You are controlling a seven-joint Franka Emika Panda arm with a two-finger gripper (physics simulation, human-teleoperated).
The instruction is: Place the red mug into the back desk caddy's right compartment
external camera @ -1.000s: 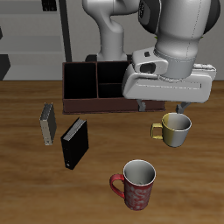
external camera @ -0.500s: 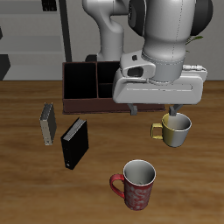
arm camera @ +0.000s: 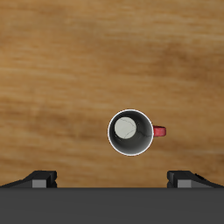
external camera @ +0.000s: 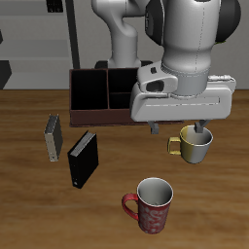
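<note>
Two fingers of the gripper (external camera: 176, 128) stand wide apart, holding nothing, high above the red mug (external camera: 151, 205) near the table's (external camera: 29, 204) front edge. Since half a second ago the arm has shifted slightly. Descending off-centre, a finger could strike the rim and tip it; the yellow-cream mug (external camera: 195, 144) stands close behind.

The wooden table (external camera: 29, 209) carries the red mug (external camera: 148, 205), yellow-cream mug (external camera: 194, 145), back desk caddy (external camera: 97, 97) and two books (external camera: 83, 160).
</note>
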